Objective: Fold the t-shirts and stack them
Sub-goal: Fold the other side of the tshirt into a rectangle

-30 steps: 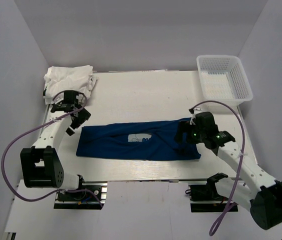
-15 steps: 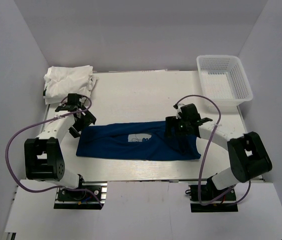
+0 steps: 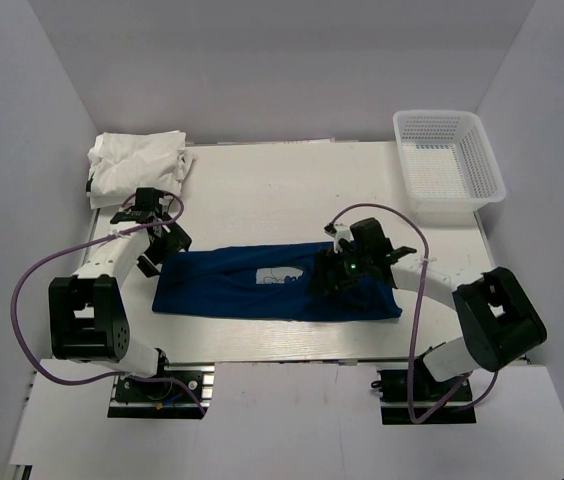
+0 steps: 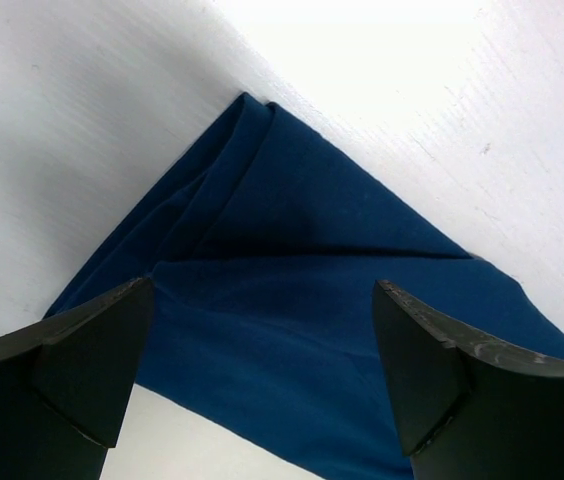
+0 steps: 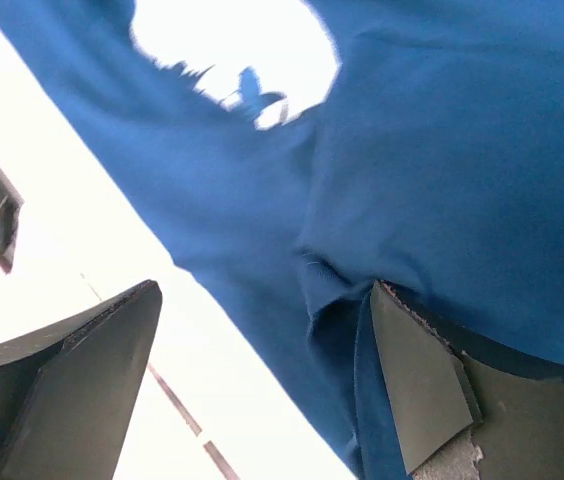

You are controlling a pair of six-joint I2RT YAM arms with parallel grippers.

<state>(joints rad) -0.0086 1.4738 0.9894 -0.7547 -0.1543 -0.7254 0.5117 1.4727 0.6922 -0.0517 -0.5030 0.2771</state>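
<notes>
A dark navy t-shirt [image 3: 277, 283] lies as a long folded strip across the middle of the table, its white chest print [image 3: 280, 277] facing up. Plain white shirts [image 3: 137, 160] are piled at the back left corner. My left gripper [image 3: 167, 243] is open above the navy shirt's left end; the left wrist view shows a folded corner of the shirt [image 4: 292, 230] between the open fingers [image 4: 82, 360]. My right gripper [image 3: 327, 275] is open, low over the shirt just right of the print. In the right wrist view one finger [image 5: 417, 380] presses against a cloth fold [image 5: 332, 290].
A white plastic mesh basket [image 3: 449, 165] stands at the back right corner. The purple cables of both arms loop over the table beside the shirt. The table's near edge lies just below the shirt.
My right gripper has moved left from the shirt's right end to near the print. My left gripper shifted slightly right onto the shirt's left end, then stayed.
</notes>
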